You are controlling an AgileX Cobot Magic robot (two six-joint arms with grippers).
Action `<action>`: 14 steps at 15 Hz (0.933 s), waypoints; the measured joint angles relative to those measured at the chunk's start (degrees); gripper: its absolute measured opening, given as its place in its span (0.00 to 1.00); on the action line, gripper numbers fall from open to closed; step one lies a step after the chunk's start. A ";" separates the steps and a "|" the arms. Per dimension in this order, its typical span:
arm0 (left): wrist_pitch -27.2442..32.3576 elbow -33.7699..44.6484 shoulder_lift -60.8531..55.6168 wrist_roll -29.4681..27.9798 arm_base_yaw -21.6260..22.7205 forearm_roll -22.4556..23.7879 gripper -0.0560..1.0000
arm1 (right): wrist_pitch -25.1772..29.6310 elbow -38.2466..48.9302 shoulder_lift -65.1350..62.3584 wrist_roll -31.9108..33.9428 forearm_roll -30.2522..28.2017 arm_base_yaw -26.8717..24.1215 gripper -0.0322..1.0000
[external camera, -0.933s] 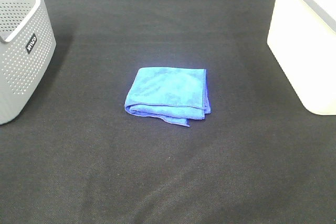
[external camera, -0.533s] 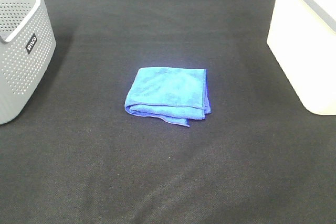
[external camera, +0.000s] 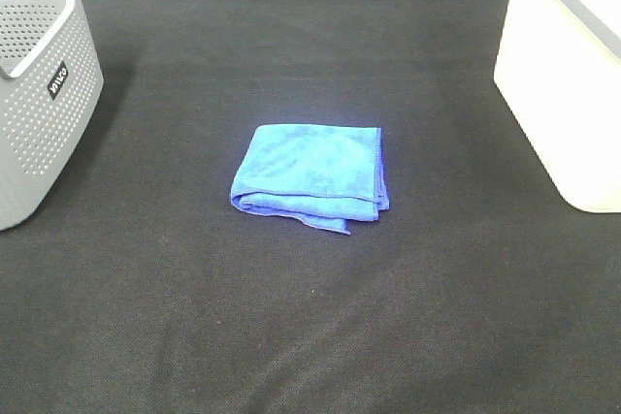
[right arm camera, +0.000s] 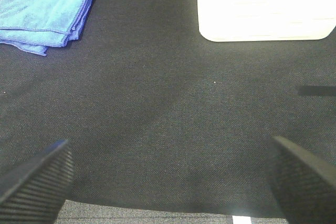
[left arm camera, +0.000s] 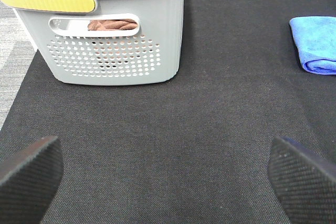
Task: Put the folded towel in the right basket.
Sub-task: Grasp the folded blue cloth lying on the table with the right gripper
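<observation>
The folded blue towel lies flat on the black mat in the middle of the table; it also shows in the left wrist view and the right wrist view. The right basket is white and stands at the right edge, also in the right wrist view. My left gripper and right gripper are both open, wide apart, empty, and well away from the towel. Neither arm shows in the high view.
A grey perforated basket with a yellow-trimmed handle stands at the left; in the left wrist view it holds brown and grey cloths. The black mat covers the table; its edges show in both wrist views.
</observation>
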 joint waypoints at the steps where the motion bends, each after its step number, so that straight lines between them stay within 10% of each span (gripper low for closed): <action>1: 0.00 0.00 0.00 0.00 0.00 0.00 0.99 | 0.00 0.00 0.00 0.00 0.00 0.00 0.97; 14: 0.00 0.00 0.00 0.00 0.00 0.00 0.99 | 0.00 0.00 0.00 0.00 -0.06 0.00 0.97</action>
